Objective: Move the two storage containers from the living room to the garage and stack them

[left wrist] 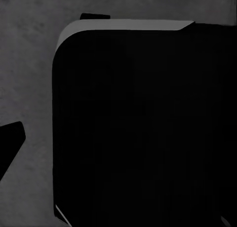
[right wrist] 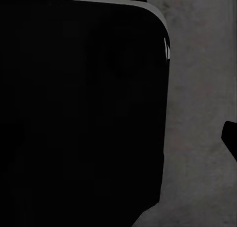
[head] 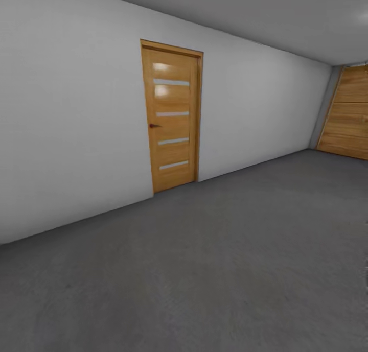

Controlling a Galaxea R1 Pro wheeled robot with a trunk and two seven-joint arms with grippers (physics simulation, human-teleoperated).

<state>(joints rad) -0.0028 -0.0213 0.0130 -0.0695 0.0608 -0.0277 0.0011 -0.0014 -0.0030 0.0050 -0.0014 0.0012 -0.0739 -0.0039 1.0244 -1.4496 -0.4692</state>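
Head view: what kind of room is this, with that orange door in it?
Probably a garage. The floor is bare dark grey concrete, the walls are plain pale grey, and besides the orange door with four glass slits, a wide wooden panelled door stands at the far end.

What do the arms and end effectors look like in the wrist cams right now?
Little to go on. Left wrist view: a matte black pointed piece, possibly an end effector finger, beside a large black rounded-corner body with a pale grey bevelled edge. Right wrist view: a similar black tip and black body with grey edging. No cables or markings discernible.
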